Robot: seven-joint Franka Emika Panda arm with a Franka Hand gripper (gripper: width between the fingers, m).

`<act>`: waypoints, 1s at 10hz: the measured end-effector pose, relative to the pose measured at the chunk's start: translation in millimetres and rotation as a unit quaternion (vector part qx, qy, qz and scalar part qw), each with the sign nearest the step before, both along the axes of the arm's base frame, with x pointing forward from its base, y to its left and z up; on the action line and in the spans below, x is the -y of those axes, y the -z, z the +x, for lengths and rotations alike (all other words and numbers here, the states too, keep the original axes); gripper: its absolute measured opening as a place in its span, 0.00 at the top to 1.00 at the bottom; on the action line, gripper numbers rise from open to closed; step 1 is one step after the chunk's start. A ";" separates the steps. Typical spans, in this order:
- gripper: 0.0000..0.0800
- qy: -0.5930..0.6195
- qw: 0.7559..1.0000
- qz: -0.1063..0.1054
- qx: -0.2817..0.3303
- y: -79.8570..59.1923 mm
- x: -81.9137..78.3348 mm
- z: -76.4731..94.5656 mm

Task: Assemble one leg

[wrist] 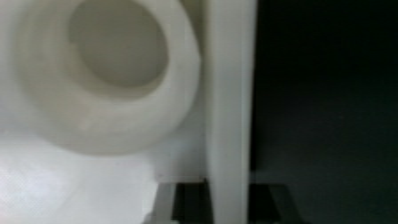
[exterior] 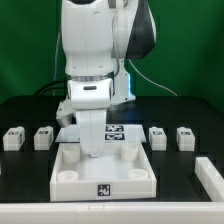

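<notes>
Four legs stand in a row on the black table: two at the exterior view's left point(exterior: 10, 137) point(exterior: 42, 135) and two at the right point(exterior: 157, 135) point(exterior: 184, 136). Each is a small white block with a tag. The large white rimmed tray-like piece point(exterior: 75, 183) lies in the middle front. My gripper point(exterior: 92, 152) is lowered at its back rim, left of centre. In the wrist view my gripper point(wrist: 222, 205) has its dark fingers point(wrist: 187, 205) pressed on either side of the tray's thin white wall point(wrist: 222, 100). A round socket point(wrist: 125, 50) shows beside it. No leg is held.
The marker board point(exterior: 122, 131) lies just behind the tray, partly hidden by the arm. A white block point(exterior: 212, 175) sits at the exterior view's right edge near the front. A cable hangs behind the arm.
</notes>
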State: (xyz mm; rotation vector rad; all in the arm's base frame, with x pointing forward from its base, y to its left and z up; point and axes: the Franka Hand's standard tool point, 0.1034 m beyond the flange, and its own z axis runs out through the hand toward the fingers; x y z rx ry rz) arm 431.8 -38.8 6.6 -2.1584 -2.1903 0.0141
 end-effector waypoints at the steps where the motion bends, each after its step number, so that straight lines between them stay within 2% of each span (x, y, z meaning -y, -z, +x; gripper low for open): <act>1: 0.92 0.000 1.000 0.000 0.001 -0.1 0.0 0.3; 5: 0.92 0.007 1.000 0.000 0.002 -1.5 -2.6 3.7; 6: 0.92 0.015 1.000 0.001 0.003 -7.8 -14.6 19.3; 7: 0.92 0.015 1.000 0.005 0.004 -6.9 -27.9 27.2; 8: 0.92 0.016 1.000 0.009 0.001 -2.6 -42.2 28.7; 10: 0.92 0.022 1.000 0.020 0.007 -1.9 -74.0 42.6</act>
